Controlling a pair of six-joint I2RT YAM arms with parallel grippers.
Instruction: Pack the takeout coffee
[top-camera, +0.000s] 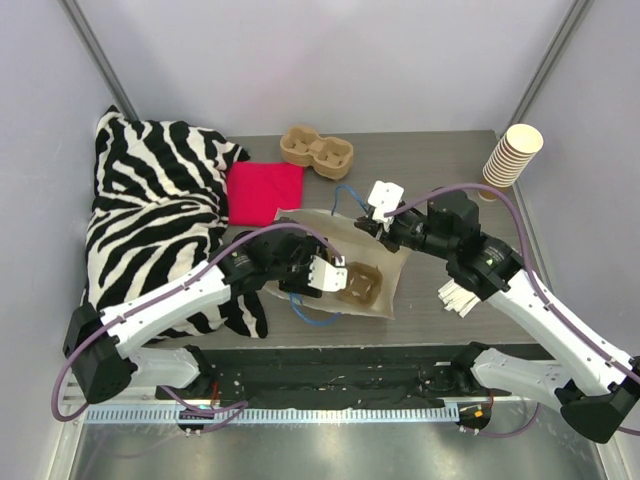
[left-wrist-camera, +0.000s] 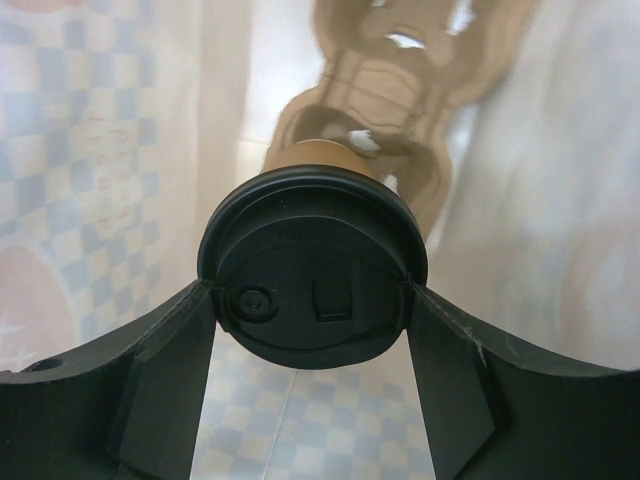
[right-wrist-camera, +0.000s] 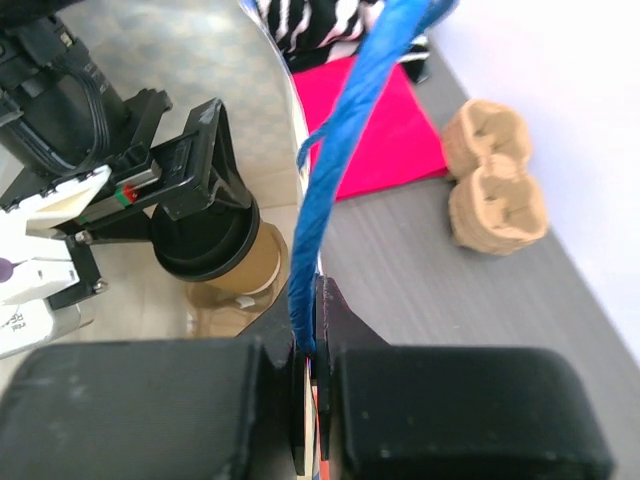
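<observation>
Grey wood-grain surface (top-camera: 440, 180) boxed in by pale walls, and it's busy. A zebra-striped pillow (top-camera: 150, 210) fills the left side, a red cloth (top-camera: 265, 192) lies just beside it, a spare cup tray (top-camera: 317, 152) sits at the back, and a stack of cups (top-camera: 513, 155) stands in the far right corner. In the centre lies a see-through bag (top-camera: 330, 222) with a second cup tray (top-camera: 362, 283) inside it. The left wrist camera has the takeout coffee (left-wrist-camera: 312, 270) dead centre, black lid facing the lens. The left jaws press the lid's rim on both sides, with the tray just beyond and chequered bag walls all round. From above that cup is hard to pick out behind the left wrist's white housing. The right wrist view adds what the others can't: the right jaws pinched tight on the bag's blue handle (right-wrist-camera: 340, 130), and the cup tilted inside the bag, over the tray. Whether its base sits in a well, I can't tell. A bundle of white sticks (top-camera: 458, 297) beside the right arm is too small to name, and that wrist view cuts the pillow off at its top edge.
</observation>
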